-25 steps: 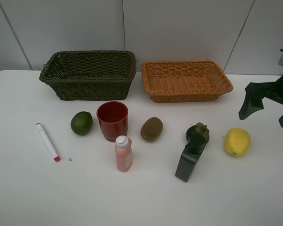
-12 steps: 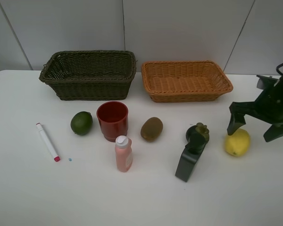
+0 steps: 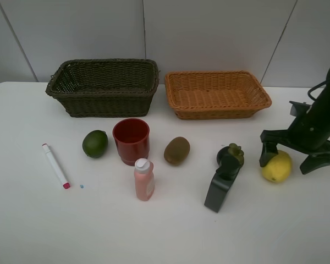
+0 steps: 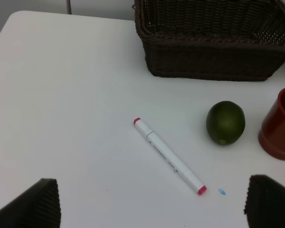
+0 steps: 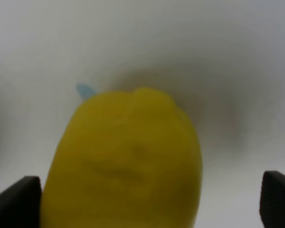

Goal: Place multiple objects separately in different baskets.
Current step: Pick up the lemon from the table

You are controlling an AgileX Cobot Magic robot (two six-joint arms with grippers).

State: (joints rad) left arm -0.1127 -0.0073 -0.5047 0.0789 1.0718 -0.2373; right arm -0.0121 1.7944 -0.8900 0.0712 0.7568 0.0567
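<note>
My right gripper (image 3: 292,159) is open and low over the yellow lemon (image 3: 277,168), one finger against its left side, the other apart on its right. The right wrist view shows the lemon (image 5: 128,161) between the fingertips, against the left one. My left gripper (image 4: 152,197) is open and high up, facing the white red-tipped marker (image 4: 168,156) near the lime (image 4: 225,122); it is outside the exterior view. On the table lie the marker (image 3: 55,165), lime (image 3: 95,143), red cup (image 3: 131,141), pink bottle (image 3: 144,180), kiwi (image 3: 177,150) and black bottle (image 3: 222,186) beside a dark fruit (image 3: 234,154).
The dark olive basket (image 3: 104,104) stands at the back left and the orange-tan basket (image 3: 217,113) at the back right, both empty. White wall panels rise behind them. The table's front strip is bare white surface.
My right gripper has come down and to the left from the table's right edge until its fingers straddle the lemon. The objects and baskets have not moved.
</note>
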